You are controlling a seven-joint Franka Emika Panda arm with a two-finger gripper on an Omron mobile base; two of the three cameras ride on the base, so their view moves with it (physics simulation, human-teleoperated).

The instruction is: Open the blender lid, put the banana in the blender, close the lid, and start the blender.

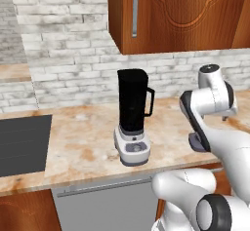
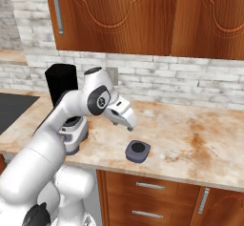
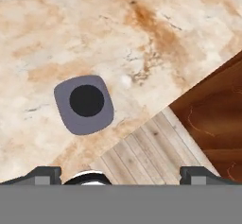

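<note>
Far left of the left base view, a dark cooktop [image 1: 22, 144] sits flush in the marble tabletop [image 1: 83, 142], and just right of it, at centre frame, there's the blender [image 1: 133, 115], black jar upright on its grey base, dial facing us, handle on its right side, top uncovered. Moving right, the white arm fills the lower right corner. Over to the right base view: the blender [image 2: 64, 106] is at the left, partly behind the arm, and right of it, at centre frame, the gripper [image 2: 129, 126] points down above the tabletop [image 2: 200, 139]. Just below and right of it lies the blender lid [image 2: 137, 151], flat on the marble close to the front edge, apart from the gripper and well away from the jar. In the hand view the lid [image 3: 84, 104] sits left of centre, dark round knob up, and the two finger tips [image 3: 45, 175] stand wide apart at the bottom corners, jaws fully spread, nothing between them. Wooden floor [image 3: 142, 147] and cabinet fronts [image 3: 212, 114] show at lower right. A small pale speck beside the lid is too faint to identify.
</note>
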